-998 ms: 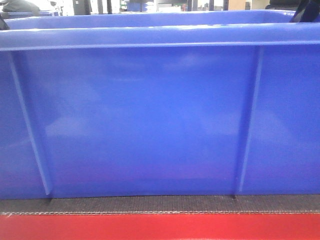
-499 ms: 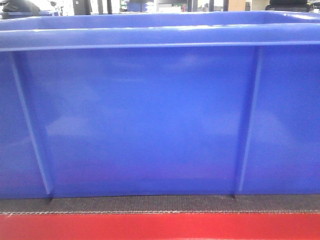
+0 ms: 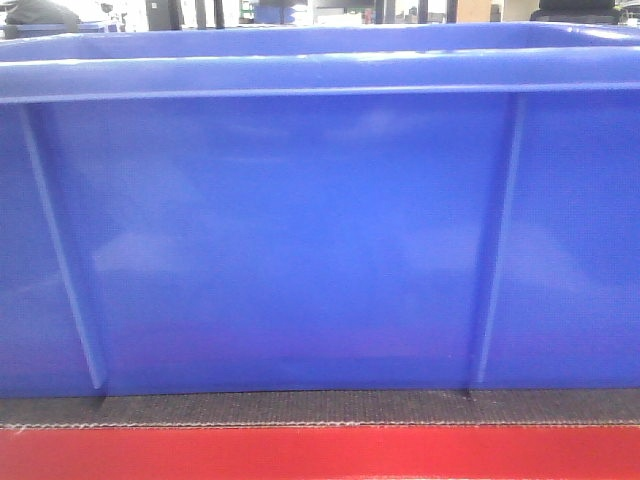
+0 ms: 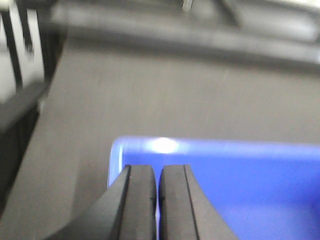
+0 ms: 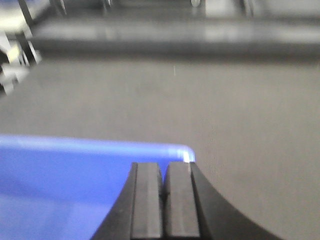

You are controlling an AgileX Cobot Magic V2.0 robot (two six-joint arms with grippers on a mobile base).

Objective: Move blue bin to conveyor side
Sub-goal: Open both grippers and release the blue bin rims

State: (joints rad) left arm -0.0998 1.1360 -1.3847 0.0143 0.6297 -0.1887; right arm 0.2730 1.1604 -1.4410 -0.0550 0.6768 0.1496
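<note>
- Since a second ago, the dark arm parts I had at the bin's top corners in the front view are gone; the bin itself has not shifted.
- Nearest me, a bright red band (image 3: 320,455) runs along the bottom of the front view, with the conveyor side (image 3: 300,408), a dark woven strip with a frayed pale edge, just behind it.
- The blue bin (image 3: 300,240) stands on that strip, its ribbed wall filling my view.
- My left gripper (image 4: 158,200) has its pads pressed together on nothing, above the bin's left corner.
- My right gripper (image 5: 163,200) is likewise closed and empty, above the right corner.
- Beyond lies grey floor (image 5: 150,100), blurred.
</note>
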